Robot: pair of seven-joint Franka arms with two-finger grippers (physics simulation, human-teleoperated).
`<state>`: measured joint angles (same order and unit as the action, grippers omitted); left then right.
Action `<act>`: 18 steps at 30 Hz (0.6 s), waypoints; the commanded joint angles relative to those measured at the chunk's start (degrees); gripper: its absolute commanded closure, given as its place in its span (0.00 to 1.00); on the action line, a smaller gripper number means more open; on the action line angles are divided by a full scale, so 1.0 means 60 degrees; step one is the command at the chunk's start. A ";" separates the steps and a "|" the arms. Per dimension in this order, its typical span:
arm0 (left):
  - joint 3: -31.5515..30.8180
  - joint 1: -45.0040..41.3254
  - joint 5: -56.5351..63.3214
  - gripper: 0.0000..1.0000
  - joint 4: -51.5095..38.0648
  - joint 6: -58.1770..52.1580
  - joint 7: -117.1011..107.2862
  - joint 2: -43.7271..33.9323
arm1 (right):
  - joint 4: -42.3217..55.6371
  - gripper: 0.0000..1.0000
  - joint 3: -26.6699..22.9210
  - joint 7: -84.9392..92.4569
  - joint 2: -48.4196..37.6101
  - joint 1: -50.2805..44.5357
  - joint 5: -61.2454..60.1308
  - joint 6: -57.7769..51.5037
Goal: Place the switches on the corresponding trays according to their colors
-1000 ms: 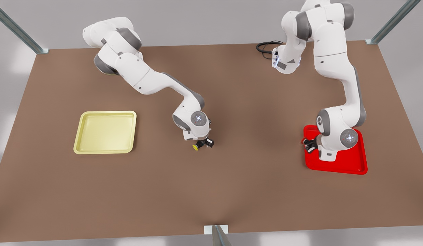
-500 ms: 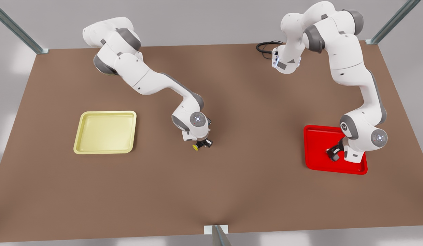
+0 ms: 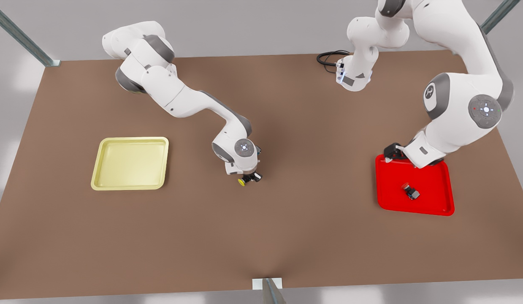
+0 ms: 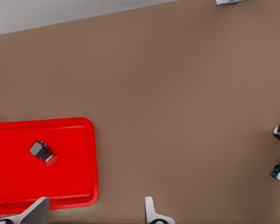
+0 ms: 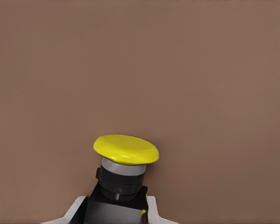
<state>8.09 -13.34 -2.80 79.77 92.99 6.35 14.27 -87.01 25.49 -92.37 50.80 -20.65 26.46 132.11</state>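
The red-capped switch (image 3: pixel 410 191) (image 4: pixel 42 151) lies on its side in the red tray (image 3: pixel 434 204) (image 4: pixel 74 140), free of any gripper. My left gripper (image 3: pixel 392 151) (image 4: pixel 94 217) hangs open and empty, raised over the tray's far edge. At the table's middle, my right gripper (image 3: pixel 249 176) (image 5: pixel 115 212) is shut on the dark body of the yellow-capped switch (image 3: pixel 242 181) (image 5: pixel 126 151), low over the table. The pale yellow tray (image 3: pixel 130 139) sits empty on the front view's left, well apart from that switch.
A green-capped switch lies on the brown table (image 3: pixel 286 236) between the two trays. A black cable (image 3: pixel 329 57) coils at the back beside the base of the arm on the front view's right. A metal bracket (image 3: pixel 267 285) stands at the front edge.
My left gripper carried the red switch across the red tray, opened, left it there, and rose toward the tray's far edge. The right gripper with the yellow switch barely shifted.
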 commanded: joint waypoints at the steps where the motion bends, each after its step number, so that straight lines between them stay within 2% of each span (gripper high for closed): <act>1: 0.0000 0.0011 0.0788 0.00 -0.0009 0.0000 -0.0003 0.0009 | 0.0000 0.47 0.0000 0.0000 -0.0001 0.0000 0.0000 -0.0002; 9: 0.0044 -0.0003 0.0788 0.00 -0.0024 -0.0220 -0.0047 0.0024 | 0.0015 0.48 0.0015 0.0000 -0.0030 0.0029 0.0000 -0.0002; 12: 0.0044 -0.0018 0.0788 0.00 -0.0039 -0.0322 -0.0208 -0.0005 | -0.0131 0.48 0.0044 0.0147 -0.0454 0.0146 -0.0015 -0.0149; 18: -0.0015 -0.0399 0.0774 0.00 -0.0024 -0.0410 -0.0911 -0.0005 | -0.2636 0.48 0.0044 0.2080 -0.2490 0.1815 0.0000 0.0012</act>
<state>7.99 -16.44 1.84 79.63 90.53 0.75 14.25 -104.56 25.98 -78.17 34.53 -7.71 26.43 132.85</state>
